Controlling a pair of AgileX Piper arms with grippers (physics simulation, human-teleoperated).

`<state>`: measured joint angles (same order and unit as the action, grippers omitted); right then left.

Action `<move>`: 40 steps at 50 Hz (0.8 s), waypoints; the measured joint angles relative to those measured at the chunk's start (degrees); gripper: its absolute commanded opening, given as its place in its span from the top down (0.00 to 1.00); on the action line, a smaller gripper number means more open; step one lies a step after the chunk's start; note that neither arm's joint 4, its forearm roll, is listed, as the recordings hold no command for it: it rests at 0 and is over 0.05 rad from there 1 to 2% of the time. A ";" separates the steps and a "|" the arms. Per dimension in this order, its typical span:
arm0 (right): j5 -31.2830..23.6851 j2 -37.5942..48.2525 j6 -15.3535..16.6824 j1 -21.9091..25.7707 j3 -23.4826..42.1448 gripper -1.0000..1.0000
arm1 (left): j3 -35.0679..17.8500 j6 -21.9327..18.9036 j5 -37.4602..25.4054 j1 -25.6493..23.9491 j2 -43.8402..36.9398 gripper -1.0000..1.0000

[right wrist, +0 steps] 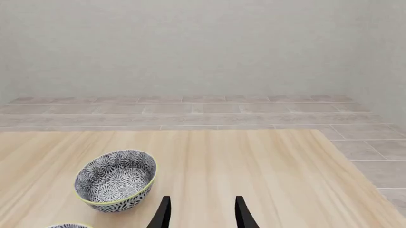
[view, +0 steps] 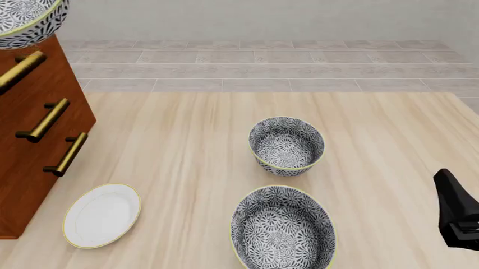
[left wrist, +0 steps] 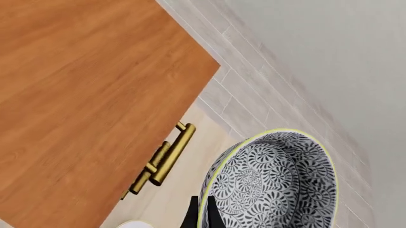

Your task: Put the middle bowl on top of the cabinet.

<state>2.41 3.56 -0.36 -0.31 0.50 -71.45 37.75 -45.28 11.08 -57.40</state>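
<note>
Middle bowl: held up at the cabinet's top front corner, rim pinched by your left gripper, one dark finger either side of the wall, clamped on it. In the front view the bowl shows only at the top left corner, above the cabinet and its top handle; how much of it is over the top and how much overhangs the front, you cannot tell from there

Left wrist view: the bowl hangs tilted, apart from the wood, beside the corner rather than squarely over the top; whether its base clears the edge is hidden

Risks, as judgements:
- Let go here and the bowl likely misses the top, or catches the edge and tips off towards the handles and the plate near the table's front left corner
- The rim pinch is thin; a quick swing could let the bowl pivot in the grip
- Lower it tilted and the base may land on one edge and rock

Two other bowls sit mid-table, far and near, well apart from the cabinet. Right gripper: fingers spread, nothing between them, low over the table's right side
</note>
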 measured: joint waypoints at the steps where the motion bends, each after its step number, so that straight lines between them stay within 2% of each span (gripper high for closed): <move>1: 0.00 0.00 0.00 0.00 -0.01 0.00 | -0.14 0.03 0.04 0.29 -0.15 1.00; 23: -0.02 0.04 -0.26 0.01 -0.29 0.00 | -2.68 0.91 0.67 6.39 -2.94 1.00; 40: 0.32 0.43 -0.32 0.03 -0.31 0.00 | -4.85 1.93 0.26 9.18 -4.62 1.00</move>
<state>2.73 3.99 -0.68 -0.28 0.19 -76.30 39.67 -45.02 20.25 -62.02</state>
